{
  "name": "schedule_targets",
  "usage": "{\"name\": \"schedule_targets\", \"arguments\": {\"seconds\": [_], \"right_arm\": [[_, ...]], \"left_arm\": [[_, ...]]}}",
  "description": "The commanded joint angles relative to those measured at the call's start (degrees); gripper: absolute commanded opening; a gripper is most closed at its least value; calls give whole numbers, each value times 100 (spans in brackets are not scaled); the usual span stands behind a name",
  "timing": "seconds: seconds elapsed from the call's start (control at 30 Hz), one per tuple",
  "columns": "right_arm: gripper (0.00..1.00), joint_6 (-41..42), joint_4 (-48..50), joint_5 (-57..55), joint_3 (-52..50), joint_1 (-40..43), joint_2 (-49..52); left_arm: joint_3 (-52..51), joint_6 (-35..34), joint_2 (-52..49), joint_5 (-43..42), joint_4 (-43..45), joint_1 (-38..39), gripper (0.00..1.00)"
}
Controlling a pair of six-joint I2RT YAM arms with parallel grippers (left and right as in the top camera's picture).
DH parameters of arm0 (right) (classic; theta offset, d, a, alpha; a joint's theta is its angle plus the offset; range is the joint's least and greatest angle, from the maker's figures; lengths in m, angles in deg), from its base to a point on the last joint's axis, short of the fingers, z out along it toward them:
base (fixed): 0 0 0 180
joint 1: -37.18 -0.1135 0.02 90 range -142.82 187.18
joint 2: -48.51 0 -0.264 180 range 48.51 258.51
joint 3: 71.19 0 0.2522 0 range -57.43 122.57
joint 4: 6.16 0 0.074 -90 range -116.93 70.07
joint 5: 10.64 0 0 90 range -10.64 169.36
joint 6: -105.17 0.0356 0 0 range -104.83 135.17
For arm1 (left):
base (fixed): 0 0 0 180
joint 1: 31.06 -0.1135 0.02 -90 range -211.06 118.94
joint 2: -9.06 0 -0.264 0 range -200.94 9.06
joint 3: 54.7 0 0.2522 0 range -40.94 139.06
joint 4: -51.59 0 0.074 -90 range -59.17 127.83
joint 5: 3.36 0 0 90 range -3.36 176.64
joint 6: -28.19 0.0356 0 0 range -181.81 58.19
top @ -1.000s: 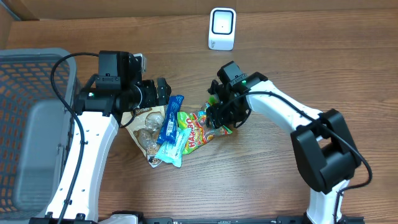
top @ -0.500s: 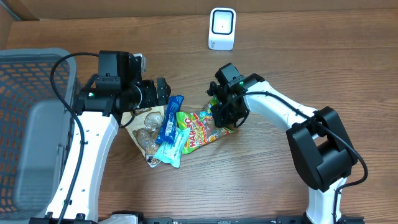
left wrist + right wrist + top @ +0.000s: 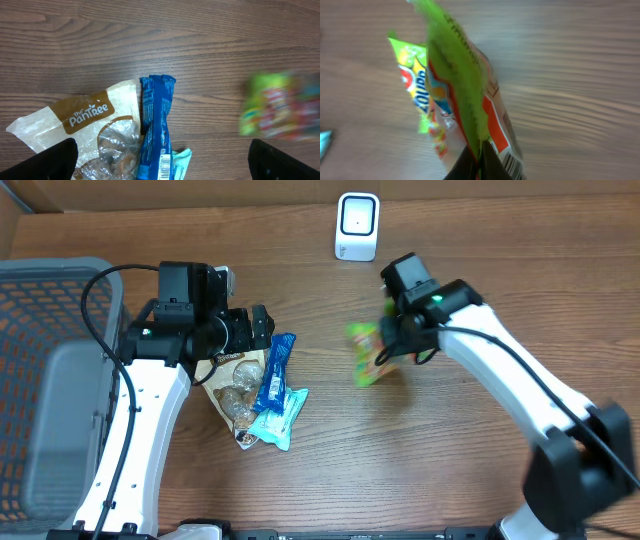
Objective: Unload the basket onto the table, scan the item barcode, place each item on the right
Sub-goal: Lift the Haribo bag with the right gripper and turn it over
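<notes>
The fingers (image 3: 492, 162) of your right gripper (image 3: 392, 345) are pinched tight on one edge of the green candy bag (image 3: 367, 358). The bag looks blurry over the brown wooden table (image 3: 450, 470), near the white scanner (image 3: 357, 226). Your left gripper (image 3: 263, 328) has its fingers spread wide above a Pantree bag (image 3: 85, 115) and a blue wrapper (image 3: 156, 125), and a grey basket (image 3: 50, 300) sits at the table's left side.

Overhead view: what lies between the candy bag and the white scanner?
Only bare table shows in the overhead view between the candy bag, held by the right gripper, and the white scanner.
</notes>
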Motion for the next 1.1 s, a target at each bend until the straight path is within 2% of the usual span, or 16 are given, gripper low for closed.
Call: {"name": "schedule_targets", "arguments": {"seconds": [0.0, 0.07, 0.13, 0.47, 0.8, 0.93, 1.07], "right_arm": [[4, 1154, -251, -2914, 190, -271, -382], [4, 1508, -413, -3764, 181, -431, -358], [4, 1552, -426, -4092, 175, -564, -223], [4, 1805, -754, -4371, 175, -1248, 1217], [4, 1812, -651, -4540, 177, -2708, 1318], [4, 2149, -809, -4354, 188, -2662, 1296], [4, 1908, -863, -3541, 221, -2299, 1139]], "left_arm": [[2, -37, -63, 57, 7, 4, 100], [2, -37, -63, 57, 7, 4, 100], [2, -37, -63, 59, 9, 4, 100], [2, -37, -63, 57, 7, 4, 100], [2, -37, -63, 57, 9, 4, 100], [2, -37, -63, 57, 7, 4, 100], [2, -37, -63, 57, 7, 4, 100]]}}
